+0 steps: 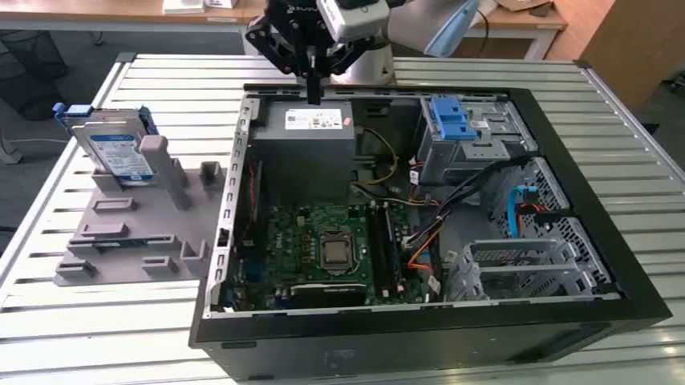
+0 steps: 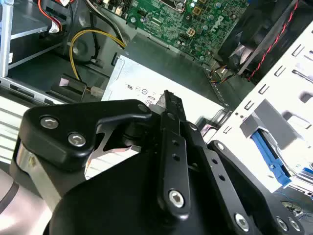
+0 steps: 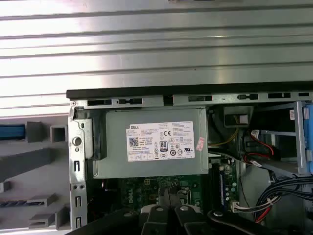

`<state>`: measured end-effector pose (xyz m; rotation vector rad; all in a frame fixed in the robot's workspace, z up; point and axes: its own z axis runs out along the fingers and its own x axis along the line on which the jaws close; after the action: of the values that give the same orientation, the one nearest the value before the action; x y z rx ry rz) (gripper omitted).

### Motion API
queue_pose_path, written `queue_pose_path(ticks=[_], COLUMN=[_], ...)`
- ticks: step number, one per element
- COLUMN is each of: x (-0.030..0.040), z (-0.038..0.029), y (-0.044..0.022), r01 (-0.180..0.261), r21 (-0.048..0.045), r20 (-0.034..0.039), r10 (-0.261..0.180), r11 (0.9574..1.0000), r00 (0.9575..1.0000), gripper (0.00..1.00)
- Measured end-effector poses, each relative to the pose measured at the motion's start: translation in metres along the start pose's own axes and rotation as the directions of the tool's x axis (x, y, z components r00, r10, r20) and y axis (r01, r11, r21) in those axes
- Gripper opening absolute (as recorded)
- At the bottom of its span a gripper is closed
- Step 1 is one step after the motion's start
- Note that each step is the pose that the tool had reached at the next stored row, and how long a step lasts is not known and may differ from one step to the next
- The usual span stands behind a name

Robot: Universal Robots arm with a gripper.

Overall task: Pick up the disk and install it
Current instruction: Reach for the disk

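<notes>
Hovering above power supply (image 1: pixel 305 152) by case (image 1: pixel 428 90) edge: end effector (image 1: pixel 314 92) clenched, empty; disk (image 1: pixel 115 152) upright in rack (image 1: pixel 134 228).

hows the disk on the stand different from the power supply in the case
The disk stands on edge in the grey holder outside the computer case; the power supply sits inside it. The disk is much smaller and thinner; the power supply is a bulky box. The disk has a blue frame and a white-and-blue label; the power supply bears a white sticker. Both are grey and rectangular.
</notes>
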<state>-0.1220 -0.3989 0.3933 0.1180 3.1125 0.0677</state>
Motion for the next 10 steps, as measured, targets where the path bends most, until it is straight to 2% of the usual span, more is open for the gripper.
queue_pose_path(ticks=[10], x=[0.0019], z=[0.0], y=[-0.0001], r01=[0.0], r21=[-0.0001], r20=[0.0], r10=[0.0], r11=[1.0], r00=[1.0], gripper=[0.11])
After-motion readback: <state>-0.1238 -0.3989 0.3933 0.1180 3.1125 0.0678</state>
